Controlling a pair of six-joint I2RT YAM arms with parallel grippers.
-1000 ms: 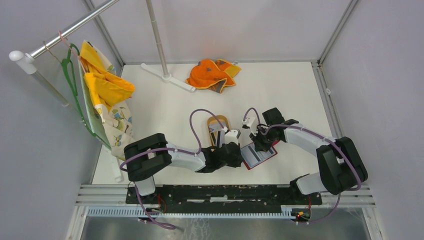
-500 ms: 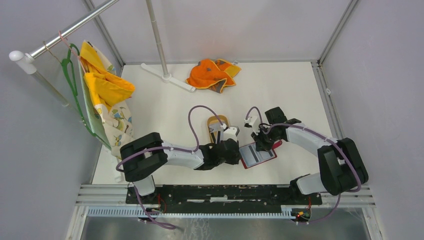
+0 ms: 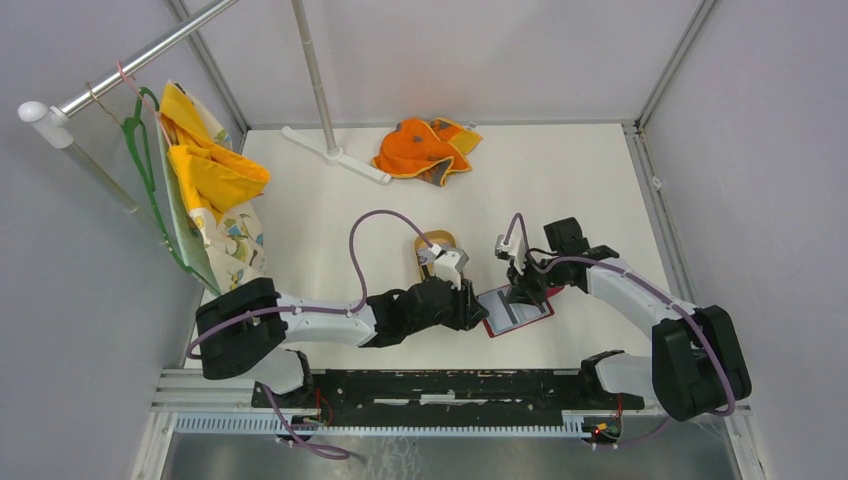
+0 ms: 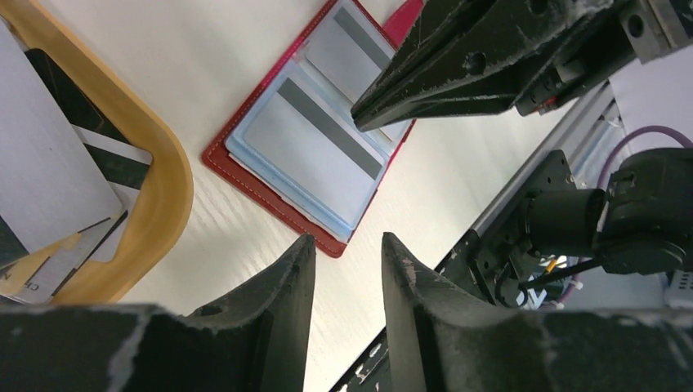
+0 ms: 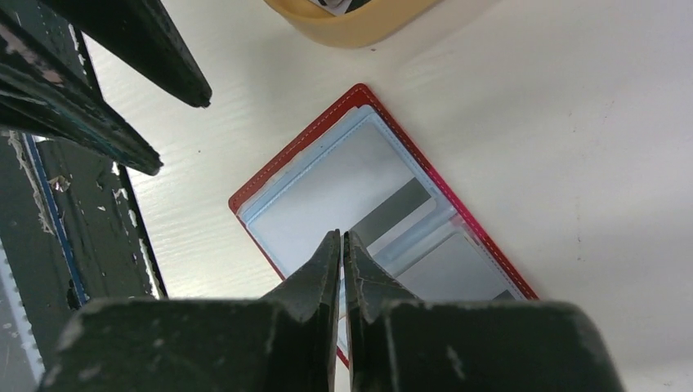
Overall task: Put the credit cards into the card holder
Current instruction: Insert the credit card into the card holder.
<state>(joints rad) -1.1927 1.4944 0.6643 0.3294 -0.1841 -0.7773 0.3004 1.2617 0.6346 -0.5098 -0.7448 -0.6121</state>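
Both arms reach inward and low; the left tool (image 4: 347,245) is slightly parted, the right tool (image 5: 342,237) pinched closed.

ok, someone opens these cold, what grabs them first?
The red card holder lying open mid-table, with grey striped cards in its pale blue sleeves and the left gripper and right gripper both right at it. Next come the tan tray of loose cards beside it and the orange cloth at the far edge.
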